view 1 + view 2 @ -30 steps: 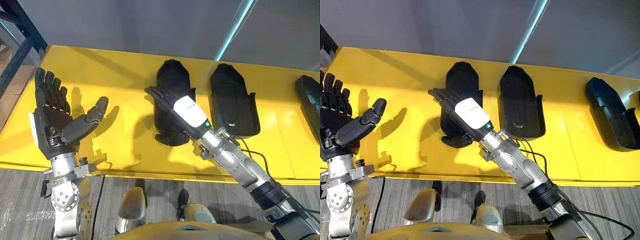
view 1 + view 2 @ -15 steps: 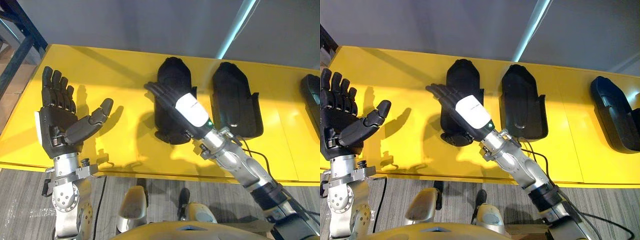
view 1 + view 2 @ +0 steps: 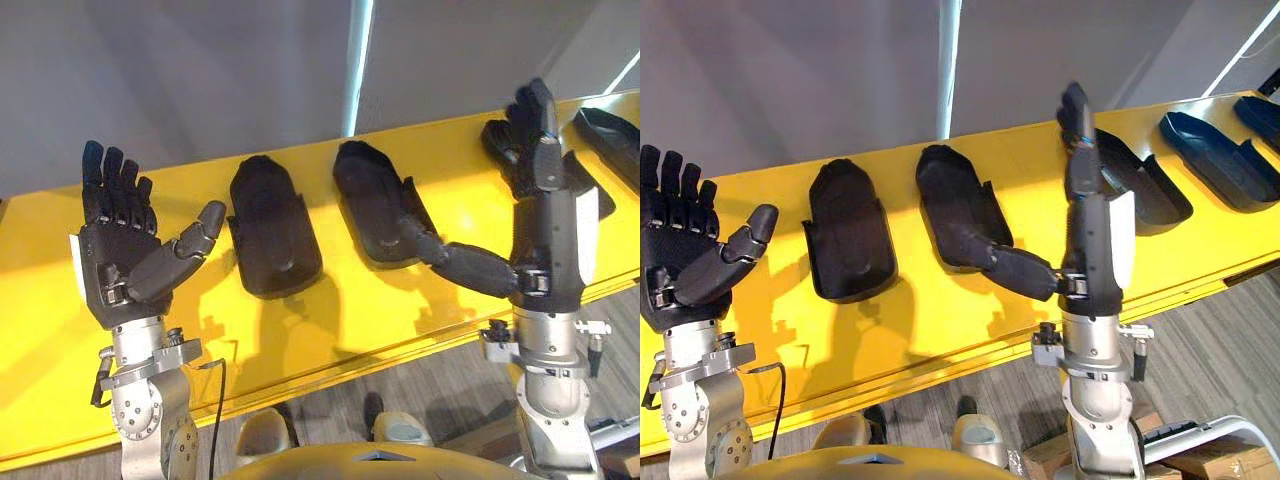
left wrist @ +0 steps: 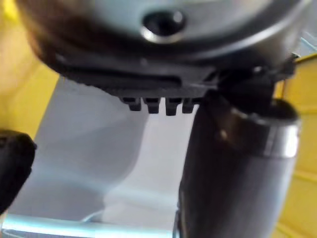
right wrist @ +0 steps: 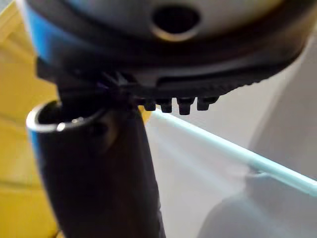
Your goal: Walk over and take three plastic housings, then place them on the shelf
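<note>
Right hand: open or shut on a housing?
Open: the right hand shows straight fingers and thumb spread, nothing between them; the housings lie on the yellow table.

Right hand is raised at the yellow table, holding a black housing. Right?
No: the right hand is raised at the yellow table but holds nothing; the black housings lie on the table, as the right eye view shows.

On the long yellow table [image 3: 940,320], black moulded plastic housings [image 3: 848,245] lie side by side in one row, behind its front edge.
</note>
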